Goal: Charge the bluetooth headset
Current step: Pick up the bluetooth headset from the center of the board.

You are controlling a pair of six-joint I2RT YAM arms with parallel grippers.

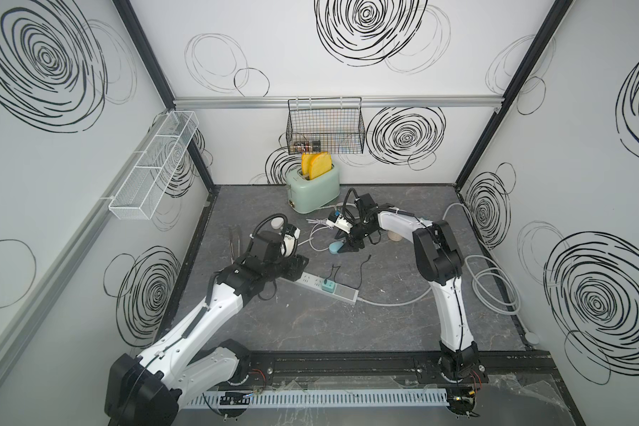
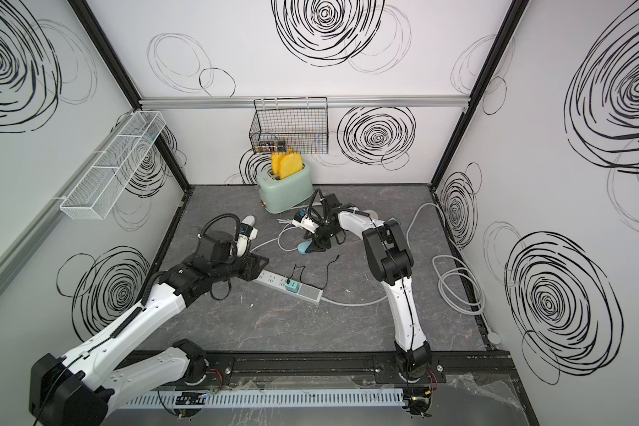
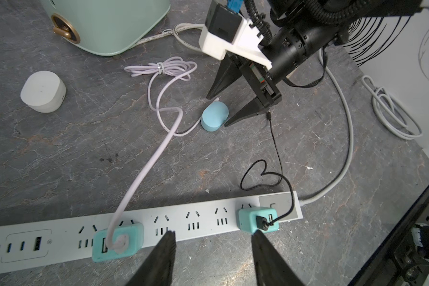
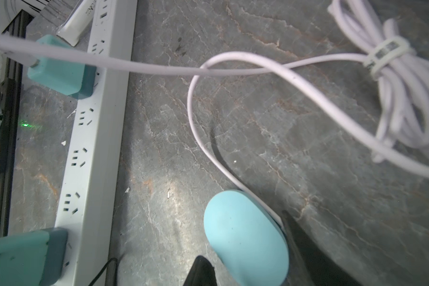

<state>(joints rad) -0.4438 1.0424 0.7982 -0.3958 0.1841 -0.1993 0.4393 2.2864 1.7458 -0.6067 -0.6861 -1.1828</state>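
Observation:
The bluetooth headset's light-blue oval case (image 1: 335, 248) (image 2: 304, 248) (image 3: 214, 116) (image 4: 245, 235) lies on the dark table. My right gripper (image 1: 342, 244) (image 4: 243, 235) stands open astride it, one finger close beside its edge and the other a little apart. A lilac cable (image 3: 159, 148) (image 4: 233, 71) runs from a teal adapter (image 3: 124, 245) on the white power strip (image 1: 329, 287) (image 3: 196, 218) to the case's far side. My left gripper (image 3: 213, 233) hangs open over the strip, holding nothing. A second teal adapter (image 3: 250, 219) carries a thin black cable (image 3: 275, 146).
A mint toaster (image 1: 312, 188) stands at the back, with a black wire basket (image 1: 325, 127) on the wall above. A white round speaker (image 3: 43, 91) sits to the left. A thick grey cord (image 1: 495, 280) coils at the right wall. The lilac cable's bundle (image 4: 401, 99) lies beyond the case.

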